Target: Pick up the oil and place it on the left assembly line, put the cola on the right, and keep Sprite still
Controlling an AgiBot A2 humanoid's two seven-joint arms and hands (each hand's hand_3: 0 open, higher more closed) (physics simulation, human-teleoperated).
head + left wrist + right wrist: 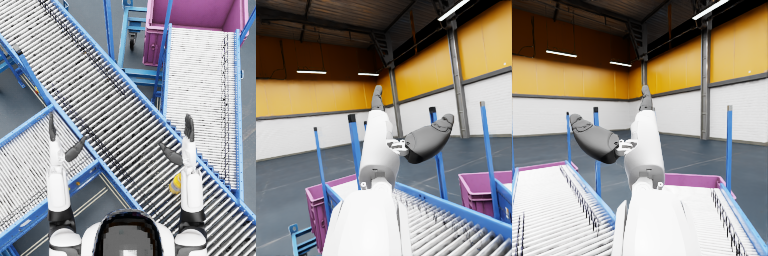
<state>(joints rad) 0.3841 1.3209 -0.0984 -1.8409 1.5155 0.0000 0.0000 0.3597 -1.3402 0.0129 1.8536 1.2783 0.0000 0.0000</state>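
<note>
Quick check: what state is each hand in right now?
Left hand: open, holding nothing.
Right hand: open, holding nothing.

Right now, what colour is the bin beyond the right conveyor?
The bin is magenta, clearest in the head view.

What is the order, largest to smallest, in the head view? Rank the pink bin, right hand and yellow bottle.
1. pink bin
2. right hand
3. yellow bottle, partly hidden, so its full size is unsure
</note>
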